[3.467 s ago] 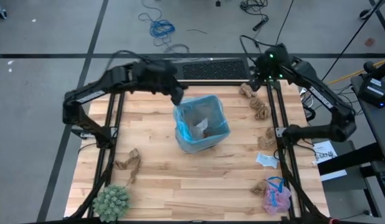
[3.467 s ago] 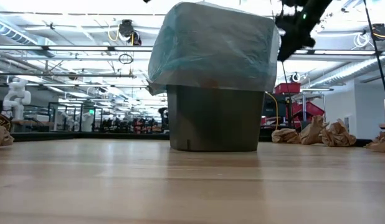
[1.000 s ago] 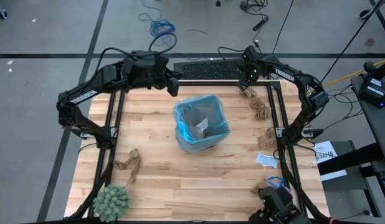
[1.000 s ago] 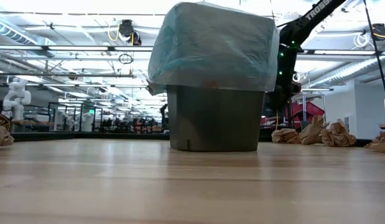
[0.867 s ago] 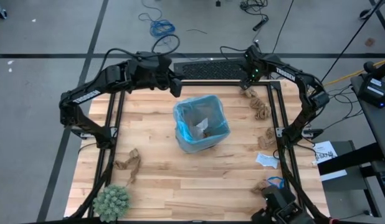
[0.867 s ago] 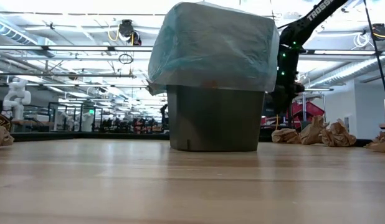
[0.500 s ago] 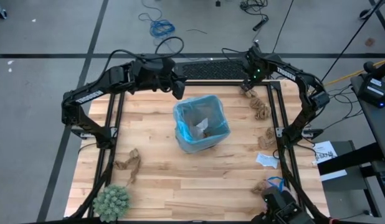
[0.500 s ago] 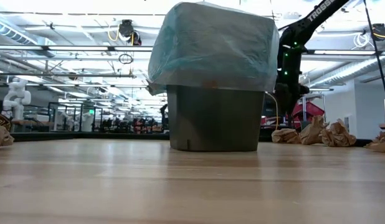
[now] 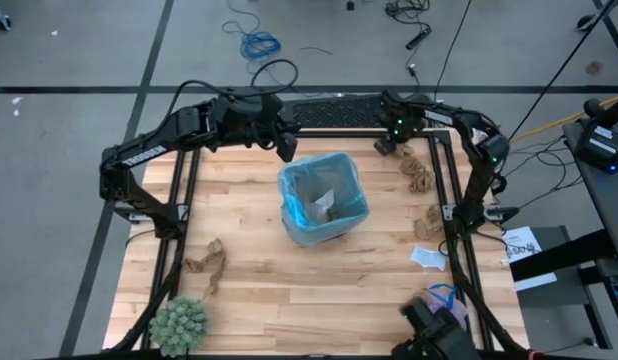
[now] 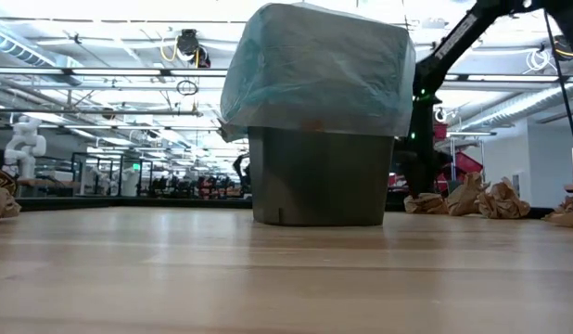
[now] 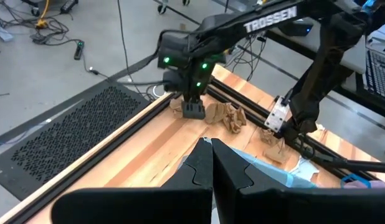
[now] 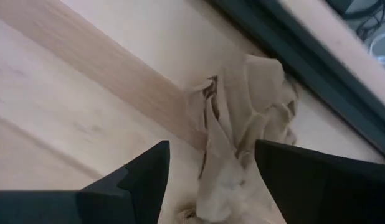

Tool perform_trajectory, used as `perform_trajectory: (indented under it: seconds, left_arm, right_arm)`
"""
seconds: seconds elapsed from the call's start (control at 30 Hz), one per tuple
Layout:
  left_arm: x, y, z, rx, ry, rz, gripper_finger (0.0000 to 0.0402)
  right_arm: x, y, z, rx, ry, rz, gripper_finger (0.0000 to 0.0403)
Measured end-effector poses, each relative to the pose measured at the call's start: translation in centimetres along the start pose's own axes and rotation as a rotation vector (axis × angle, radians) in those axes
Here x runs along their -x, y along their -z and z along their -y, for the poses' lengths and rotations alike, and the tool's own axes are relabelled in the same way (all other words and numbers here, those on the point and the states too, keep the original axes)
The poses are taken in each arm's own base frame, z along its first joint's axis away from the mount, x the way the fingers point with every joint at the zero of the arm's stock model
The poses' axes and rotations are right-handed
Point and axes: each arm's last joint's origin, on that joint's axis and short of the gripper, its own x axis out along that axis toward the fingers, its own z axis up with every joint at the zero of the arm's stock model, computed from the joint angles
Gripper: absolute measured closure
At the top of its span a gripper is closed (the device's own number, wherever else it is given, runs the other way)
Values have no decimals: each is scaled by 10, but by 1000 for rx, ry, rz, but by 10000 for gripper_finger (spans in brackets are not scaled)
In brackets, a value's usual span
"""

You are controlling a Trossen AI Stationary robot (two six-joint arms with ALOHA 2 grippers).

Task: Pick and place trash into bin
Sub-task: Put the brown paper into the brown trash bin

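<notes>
At the table's far right corner, the open, empty right gripper (image 12: 208, 171) straddles a brown wad (image 12: 242, 118); lower squarely, then close. Left gripper (image 11: 211, 171), shut and empty, waits beside the bin (image 9: 322, 197).

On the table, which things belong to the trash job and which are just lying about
Job:
bin
brown paper wads
brown wad near the left edge
white paper scrap
brown wad between the open right gripper's fingers

Lying about:
green spiky plant
</notes>
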Motion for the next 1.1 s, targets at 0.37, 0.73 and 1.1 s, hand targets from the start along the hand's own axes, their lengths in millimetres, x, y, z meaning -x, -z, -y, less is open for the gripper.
perform_trajectory:
  seconds: [0.37,0.73,1.1]
  left_arm:
    - [2,-1,0,1,1,5,401]
    - [35,-8,-6,14,-33,95,401]
    - [52,-14,-19,15,-69,146,401]
  right_arm:
    - [-29,-7,2,46,26,-53,368]
    - [69,18,-5,32,-110,211,402]
    - [218,95,-48,159,-546,735,403]
